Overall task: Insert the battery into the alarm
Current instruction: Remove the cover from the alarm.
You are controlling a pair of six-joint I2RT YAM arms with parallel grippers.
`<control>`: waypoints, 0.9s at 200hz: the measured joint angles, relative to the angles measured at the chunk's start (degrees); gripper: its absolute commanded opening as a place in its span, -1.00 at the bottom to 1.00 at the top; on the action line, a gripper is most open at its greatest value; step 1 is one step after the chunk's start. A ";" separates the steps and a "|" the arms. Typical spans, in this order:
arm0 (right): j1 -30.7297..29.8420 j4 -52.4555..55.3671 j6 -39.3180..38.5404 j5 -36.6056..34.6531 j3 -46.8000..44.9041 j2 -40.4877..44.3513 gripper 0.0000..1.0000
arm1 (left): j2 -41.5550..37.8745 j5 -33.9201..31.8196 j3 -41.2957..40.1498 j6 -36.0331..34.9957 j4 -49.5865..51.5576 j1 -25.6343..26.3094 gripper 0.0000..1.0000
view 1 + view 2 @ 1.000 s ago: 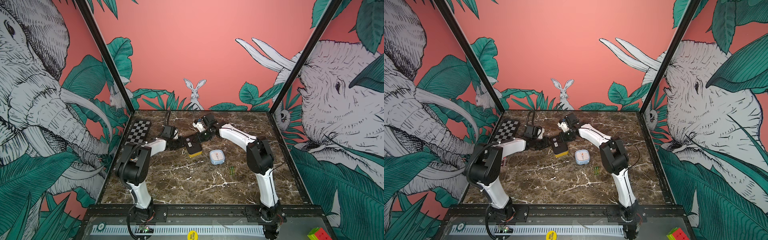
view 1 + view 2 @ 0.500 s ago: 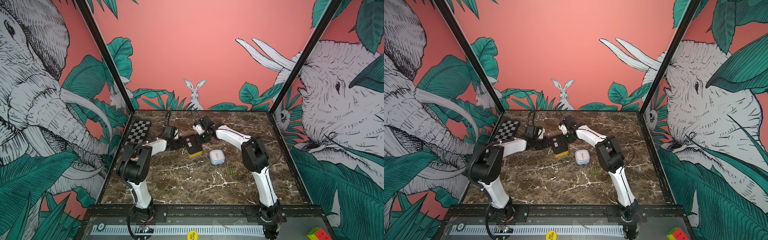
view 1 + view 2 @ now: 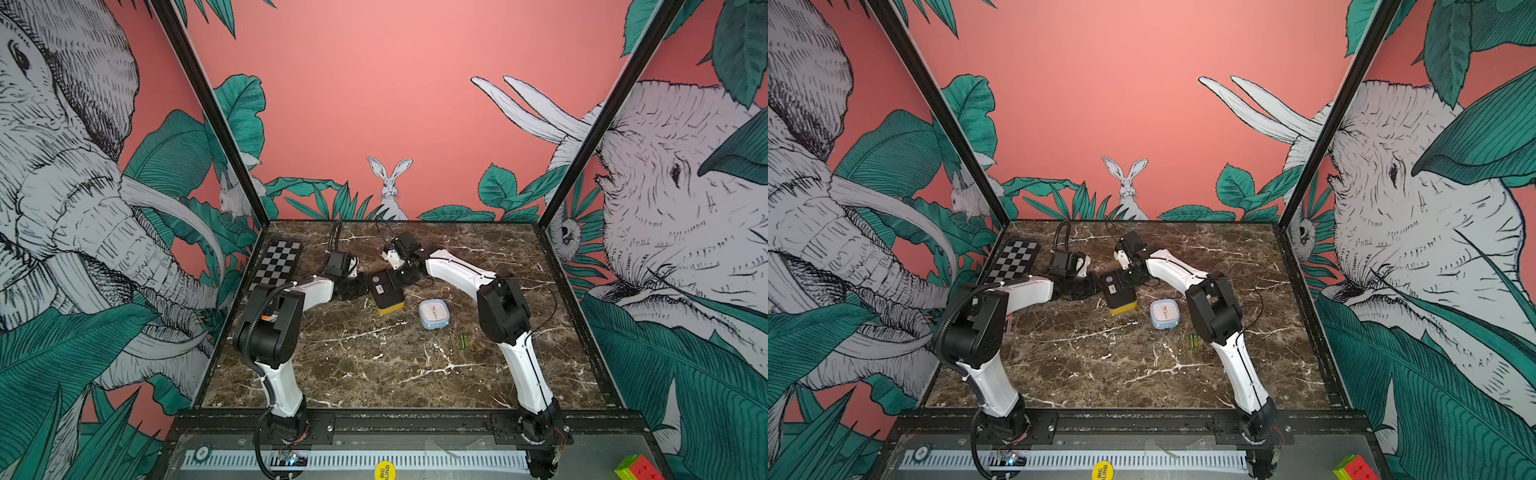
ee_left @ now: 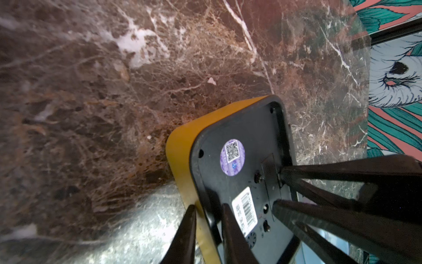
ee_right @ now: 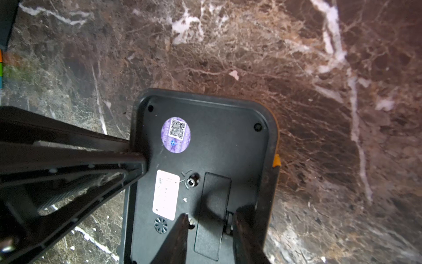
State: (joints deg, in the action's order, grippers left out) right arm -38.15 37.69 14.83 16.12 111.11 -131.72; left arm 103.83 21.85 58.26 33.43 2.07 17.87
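Note:
The alarm [image 3: 386, 289] [image 3: 1119, 291] lies face down, its black back up and yellow casing underneath. My left gripper [image 4: 209, 228] is closing on its side edge, one finger on the yellow wall and one on the black back. My right gripper [image 5: 212, 228] stands open over the back, with its fingertips [image 5: 245, 230] on either side of the closed battery cover [image 5: 212, 205]. Both grippers meet at the alarm in both top views: left gripper [image 3: 361, 286], right gripper [image 3: 405, 274]. A green battery pair [image 3: 463, 341] [image 3: 1193, 341] lies on the table, to the right of and nearer than the alarm.
A small light-blue clock [image 3: 434, 314] sits between the alarm and the batteries. A checkerboard [image 3: 276, 266] lies at the back left of the marble table [image 3: 374, 374]. A colour cube [image 3: 633, 467] rests outside the front rail.
The left gripper's jaws are closing onto the alarm's edge. The right arm has shifted left, bringing its gripper over the alarm's back.

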 measured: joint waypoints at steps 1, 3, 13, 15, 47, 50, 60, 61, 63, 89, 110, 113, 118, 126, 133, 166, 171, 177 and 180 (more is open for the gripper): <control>0.00 0.00 0.00 0.00 0.00 0.00 -0.28 | 0.00 0.00 0.00 0.02 -0.02 0.00 -0.57; -0.07 0.20 -0.04 -0.04 0.20 -0.11 -0.27 | 0.00 0.02 0.00 0.02 -0.04 0.00 -0.57; -0.20 0.90 0.00 -0.33 0.87 -0.37 -0.24 | 0.02 0.04 0.00 0.04 -0.09 0.00 -0.57; -0.20 1.14 0.02 -0.39 1.05 -0.46 -0.23 | 0.02 0.07 0.00 0.04 -0.11 0.00 -0.57; -0.28 7.32 0.42 -0.07 7.93 -3.78 -0.08 | 0.39 0.22 0.31 0.09 -0.35 0.00 -0.58; -0.28 8.00 0.48 -0.02 8.79 -4.20 -0.07 | 0.42 0.22 0.35 0.11 -0.37 0.00 -0.58; -0.28 9.44 0.70 0.02 10.38 -4.98 -0.04 | 0.52 0.17 0.52 0.17 -0.35 0.00 -0.58; -0.28 9.68 0.81 0.00 10.62 -5.09 -0.04 | 0.52 0.17 0.52 0.17 -0.35 0.00 -0.58; -0.28 9.92 0.85 0.02 10.88 -5.25 -0.03 | 0.52 0.17 0.52 0.20 -0.35 0.00 -0.58; -0.33 13.14 1.49 0.39 14.51 -7.08 0.04 | 0.57 0.20 0.55 0.33 -0.39 -0.02 -0.59; -0.39 15.65 1.57 0.66 17.55 -8.59 0.07 | 0.63 0.28 0.57 0.57 -0.39 -0.02 -0.59; -0.39 15.80 1.57 0.70 17.81 -8.72 0.07 | 0.63 0.26 0.57 0.59 -0.39 -0.02 -0.60; -0.39 16.11 1.55 0.85 18.18 -8.90 0.07 | 0.63 0.26 0.59 0.61 -0.39 -0.02 -0.60; -0.37 16.50 1.55 1.25 18.67 -9.16 0.07 | 0.66 0.28 0.59 0.66 -0.39 -0.02 -0.60; -0.33 16.87 1.53 1.75 19.17 -9.44 0.06 | 0.72 0.31 0.63 0.68 -0.37 -0.02 -0.60; 0.70 17.73 1.77 5.77 20.39 -10.25 0.00 | 1.16 0.57 1.11 0.74 -0.26 -0.07 -0.61; 0.96 17.62 1.97 6.75 20.31 -10.29 -0.02 | 1.36 0.61 1.38 0.81 -0.28 -0.09 -0.61; 1.49 17.38 2.34 8.15 20.02 -10.29 -0.03 | 1.64 0.66 1.68 0.85 -0.33 -0.07 -0.61; 1.68 17.16 2.51 8.76 19.82 -10.29 -0.03 | 1.77 0.68 1.81 0.87 -0.35 -0.09 -0.61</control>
State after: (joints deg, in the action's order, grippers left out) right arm -36.47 54.85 17.34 24.88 130.93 -142.02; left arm 105.60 22.52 60.07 34.30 1.72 17.78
